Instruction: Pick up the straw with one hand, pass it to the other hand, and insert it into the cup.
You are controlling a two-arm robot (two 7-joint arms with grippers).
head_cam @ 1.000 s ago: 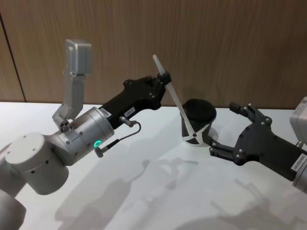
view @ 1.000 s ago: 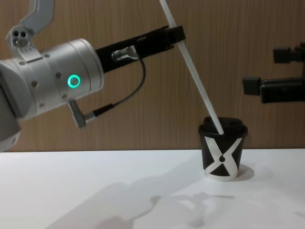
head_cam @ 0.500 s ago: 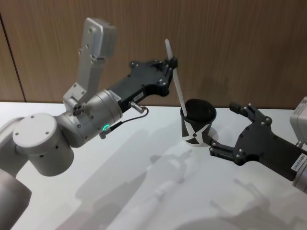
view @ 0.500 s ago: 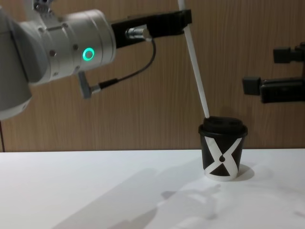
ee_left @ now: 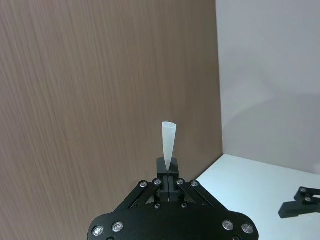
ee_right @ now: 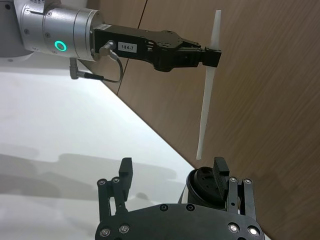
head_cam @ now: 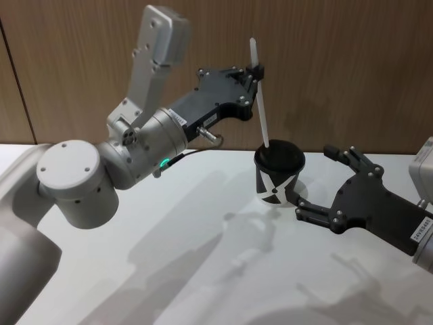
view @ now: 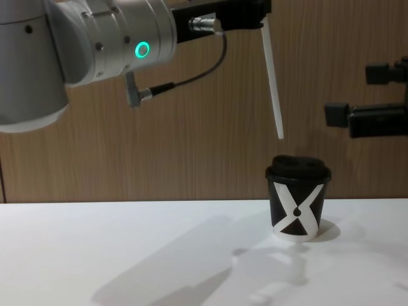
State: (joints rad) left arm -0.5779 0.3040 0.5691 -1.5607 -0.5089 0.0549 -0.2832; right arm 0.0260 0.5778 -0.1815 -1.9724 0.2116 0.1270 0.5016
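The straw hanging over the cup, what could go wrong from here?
The straw hangs tilted, its tip over the left part of the cup, off the lid's middle; pushed down, it may miss any opening and buckle. The left gripper pinches it near the top, so the long free end can sway. The open right gripper beside the cup isn't holding it; a push could tip it.

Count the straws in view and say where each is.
1. The straw is held near upright in the left hand, its lower tip just above the cup, not yet in. The right hand is open, right of the cup.
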